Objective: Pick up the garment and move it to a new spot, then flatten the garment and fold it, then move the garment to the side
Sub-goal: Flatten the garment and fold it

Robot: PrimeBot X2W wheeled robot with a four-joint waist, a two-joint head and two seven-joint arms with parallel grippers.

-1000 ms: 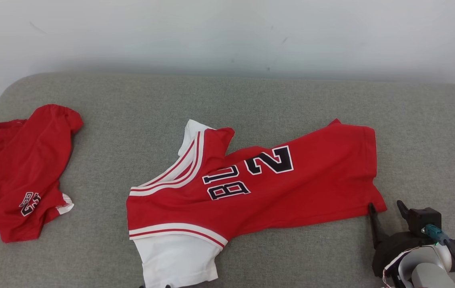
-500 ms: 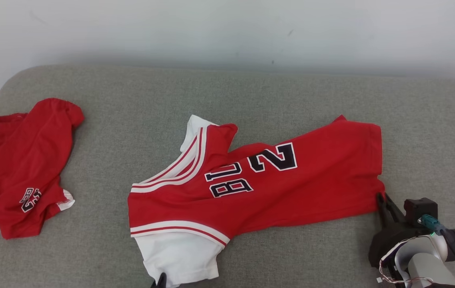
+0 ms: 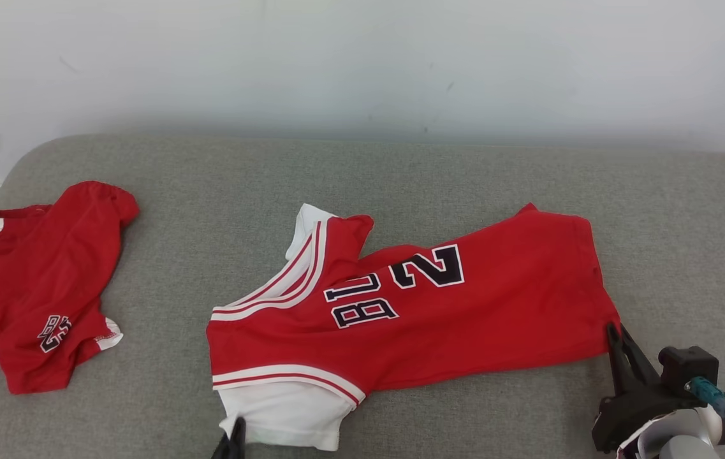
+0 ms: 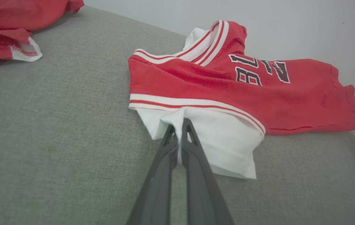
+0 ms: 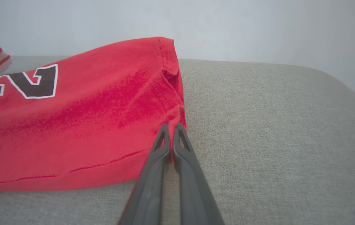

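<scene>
The garment (image 3: 464,319) is a red jersey with a black number, white trim and a white sleeve, lying spread across the grey cushion (image 3: 400,172). My left gripper (image 3: 239,422) is shut on the near edge of the white sleeve (image 4: 221,140); in the left wrist view its tips (image 4: 179,123) pinch a raised fold of the white cloth. My right gripper (image 3: 611,329) is shut on the garment's near right hem corner. The right wrist view shows its tips (image 5: 171,126) closed on the red hem (image 5: 86,125), which is puckered there.
A second red garment (image 3: 37,287) lies crumpled at the cushion's left end, also seen at the upper left of the left wrist view (image 4: 2,25). A white wall (image 3: 362,57) stands behind the cushion. Bare grey cushion lies right of the jersey (image 5: 274,125).
Both grippers have gone from open to shut: the right one on the red hem corner, the left one on the white sleeve edge as it came into view. The head camera shifted slightly.
</scene>
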